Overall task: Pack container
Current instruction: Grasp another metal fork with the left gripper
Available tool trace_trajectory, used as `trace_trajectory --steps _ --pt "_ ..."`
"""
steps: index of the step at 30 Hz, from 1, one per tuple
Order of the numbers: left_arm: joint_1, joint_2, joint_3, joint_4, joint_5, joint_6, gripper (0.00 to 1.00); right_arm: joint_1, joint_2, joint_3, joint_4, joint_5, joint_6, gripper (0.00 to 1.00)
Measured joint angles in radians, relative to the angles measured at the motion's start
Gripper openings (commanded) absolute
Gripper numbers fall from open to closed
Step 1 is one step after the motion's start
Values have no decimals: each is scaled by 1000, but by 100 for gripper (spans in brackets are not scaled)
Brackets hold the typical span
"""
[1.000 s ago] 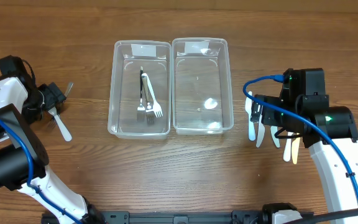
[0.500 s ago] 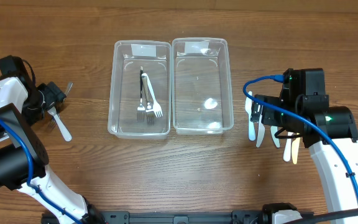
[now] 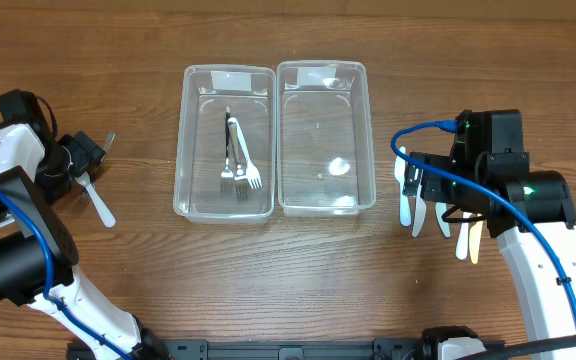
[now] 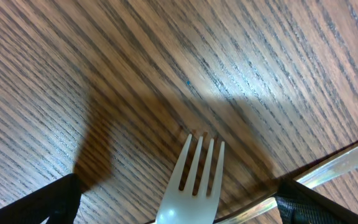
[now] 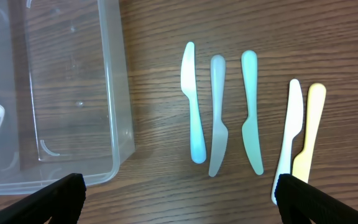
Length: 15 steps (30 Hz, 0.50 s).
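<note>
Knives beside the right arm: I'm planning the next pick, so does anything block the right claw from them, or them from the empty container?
Nothing visible blocks either. The five knives lie on the table in front of the open right claw, and only the wall of the container separates them from its empty inside.

Bright light, glare in right container (image 3: 320, 140), soft shadows

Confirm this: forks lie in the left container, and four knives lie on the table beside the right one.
Not four: the right wrist view shows five knives on the table beside the right container. Forks do lie in the left container.
</note>
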Motion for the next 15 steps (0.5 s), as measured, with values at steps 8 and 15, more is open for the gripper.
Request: trace_trajectory --steps 8,15 --pt "0 2 0 35 -12 0 100 0 0 0 0 0 0 100" --pt "0 2 0 -3 -18 0 98 0 0 0 0 0 0 100"
